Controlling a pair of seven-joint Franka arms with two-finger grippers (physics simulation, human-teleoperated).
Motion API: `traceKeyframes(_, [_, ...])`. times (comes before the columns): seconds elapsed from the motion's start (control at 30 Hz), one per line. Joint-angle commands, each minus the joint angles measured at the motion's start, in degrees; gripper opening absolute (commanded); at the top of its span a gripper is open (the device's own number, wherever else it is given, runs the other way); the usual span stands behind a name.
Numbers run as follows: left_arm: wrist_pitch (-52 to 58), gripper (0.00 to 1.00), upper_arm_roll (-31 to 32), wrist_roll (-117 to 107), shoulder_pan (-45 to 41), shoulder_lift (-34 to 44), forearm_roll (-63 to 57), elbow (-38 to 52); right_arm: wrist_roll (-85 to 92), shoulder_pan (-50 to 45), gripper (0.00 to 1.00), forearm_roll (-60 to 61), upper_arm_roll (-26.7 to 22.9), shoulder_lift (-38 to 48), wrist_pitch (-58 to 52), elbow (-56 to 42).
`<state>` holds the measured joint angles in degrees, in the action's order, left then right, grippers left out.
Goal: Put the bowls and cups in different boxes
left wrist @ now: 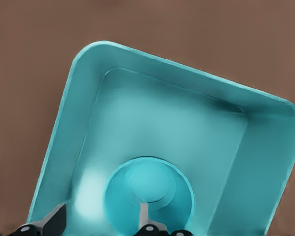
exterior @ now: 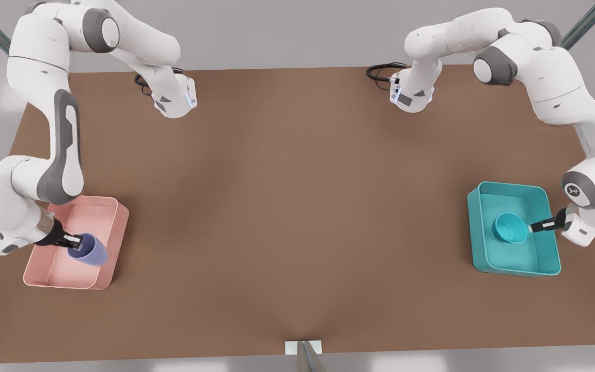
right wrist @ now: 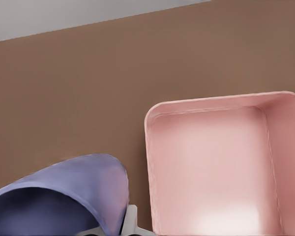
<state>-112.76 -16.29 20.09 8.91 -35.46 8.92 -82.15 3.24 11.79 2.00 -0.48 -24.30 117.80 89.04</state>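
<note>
The teal bowl sits inside the teal box at the front view's right. My left gripper is at the bowl's rim. In the left wrist view its fingers stand wide apart, one outside the bowl and one inside it, so the gripper is open. At the front view's left, my right gripper is shut on the rim of the lavender cup. The cup hangs tilted over the pink box. The right wrist view shows the cup close up beside the pink box.
The brown table stretches wide and bare between the two boxes. Both arm bases with black cables stand at the far edge. A small white marker sits at the near edge.
</note>
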Motion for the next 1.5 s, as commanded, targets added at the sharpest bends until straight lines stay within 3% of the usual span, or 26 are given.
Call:
traceKeyframes(0.0, [15.28,1.0,1.69,-5.22,-3.55,5.57,-8.21,0.06,23.22,0.52,0.21,-2.35,-1.54,-0.93,-5.82,-1.15])
traceKeyframes(0.07, [26.45,1.0,9.87,-8.31,-9.35,15.59,-11.91,0.32,23.92,1.57,0.21,-2.35,-2.86,-5.76,-5.74,-3.26])
traceKeyframes(0.2, [30.4,1.0,18.66,-16.04,-13.13,21.58,-15.86,0.93,23.92,4.38,0.21,-2.44,-2.95,-13.32,-3.19,-5.72])
traceKeyframes(0.27, [34.45,1.0,19.46,-16.31,-12.96,21.31,-15.6,4.98,23.92,4.91,0.21,-2.35,-2.95,-15.61,-1.08,-5.72])
traceKeyframes(0.5, [36.12,1.0,19.28,-15.78,-12.52,21.49,-15.51,5.33,23.66,5.09,0.21,-1.3,-2.86,-19.47,2.53,-5.54])
traceKeyframes(0.53, [36.21,1.0,19.28,-15.69,-12.52,21.57,-15.34,5.33,23.66,5.09,0.29,-1.38,-2.77,-19.47,2.44,-5.45])
traceKeyframes(0.57, [36.3,1.0,19.28,-15.69,-12.52,21.66,-15.34,5.33,23.66,5.35,1.0,-1.47,-2.69,-19.47,2.35,-5.28])
traceKeyframes(0.73, [36.21,1.0,19.19,-15.69,-12.43,21.58,-15.34,5.33,24.19,5.52,1.0,-1.56,-1.98,-15.61,-3.97,-5.1])
traceKeyframes(0.9, [36.38,1.0,19.28,-15.69,-12.43,21.58,-15.42,5.33,23.84,3.42,1.0,1.78,-1.1,-4.27,-20.67,-5.19])
traceKeyframes(1.0, [36.38,1.0,19.37,-15.78,-12.43,21.66,-15.51,5.33,3.01,-2.29,1.0,2.48,-1.19,-0.67,-26.56,-8.53])
traceKeyframes(1.17, [36.3,1.0,19.28,-15.78,-12.43,21.58,-15.6,5.33,-0.42,-5.81,1.0,-1.21,-1.1,15.51,-30.43,-0.97])
traceKeyframes(1.47, [36.3,1.0,19.28,-15.69,-12.43,21.58,-15.78,5.33,-2.27,-6.78,1.0,-0.94,-1.1,15.95,-30.34,-0.88])
